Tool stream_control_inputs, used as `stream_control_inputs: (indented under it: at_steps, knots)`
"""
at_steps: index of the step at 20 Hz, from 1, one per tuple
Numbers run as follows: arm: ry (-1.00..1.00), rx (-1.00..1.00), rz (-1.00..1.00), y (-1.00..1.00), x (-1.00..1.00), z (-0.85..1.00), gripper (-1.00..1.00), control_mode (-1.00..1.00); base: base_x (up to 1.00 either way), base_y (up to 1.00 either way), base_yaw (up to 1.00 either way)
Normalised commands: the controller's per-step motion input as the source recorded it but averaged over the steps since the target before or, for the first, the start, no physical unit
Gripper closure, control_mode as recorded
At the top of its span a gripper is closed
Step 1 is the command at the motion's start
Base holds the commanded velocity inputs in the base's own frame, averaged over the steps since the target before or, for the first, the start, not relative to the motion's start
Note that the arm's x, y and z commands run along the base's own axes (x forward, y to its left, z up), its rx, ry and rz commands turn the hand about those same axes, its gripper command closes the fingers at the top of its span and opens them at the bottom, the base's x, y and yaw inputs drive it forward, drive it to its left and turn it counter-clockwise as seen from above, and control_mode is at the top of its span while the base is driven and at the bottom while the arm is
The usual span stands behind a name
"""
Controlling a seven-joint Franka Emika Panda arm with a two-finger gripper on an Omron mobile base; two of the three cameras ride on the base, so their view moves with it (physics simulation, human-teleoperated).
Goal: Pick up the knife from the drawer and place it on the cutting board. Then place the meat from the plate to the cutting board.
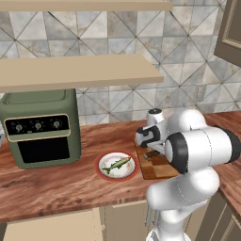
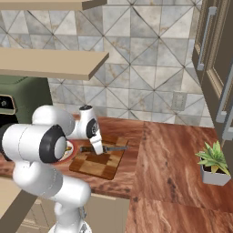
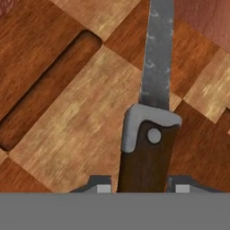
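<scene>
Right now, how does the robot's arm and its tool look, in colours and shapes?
The arm is glossy white, built of thick rounded links, with dark black bands at the joints. It rises from a white body. The tool has a white wrist housing with a dark patch and a pale, narrow finger part. In the hand view its fingertips are small, grey and blocky. No cables or markings show.

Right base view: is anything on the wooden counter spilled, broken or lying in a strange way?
Nothing stands out. The slim knife with dark brown handle and grey blade lies flat on the checkered wooden cutting board, between the gripper fingertips. The small greenish fish rests on the red-rimmed white plate.
</scene>
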Motion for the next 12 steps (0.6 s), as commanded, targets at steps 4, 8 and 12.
stream_control_inputs:
  at_steps: [4,8,12]
  knots:
    - [0.00,0.00,0.01,-0.03,0.01,-0.25,-1.00,-1.00,0.00,0.00,0.00]
    - [-0.01,0.02,0.00,-0.04,-0.02,-0.08,-1.00,-1.00,0.00,0.00,0.00]
    - [-0.01,0.05,0.00,-0.04,-0.13,0.21,-1.00,-1.00,0.00,0.00,0.00]
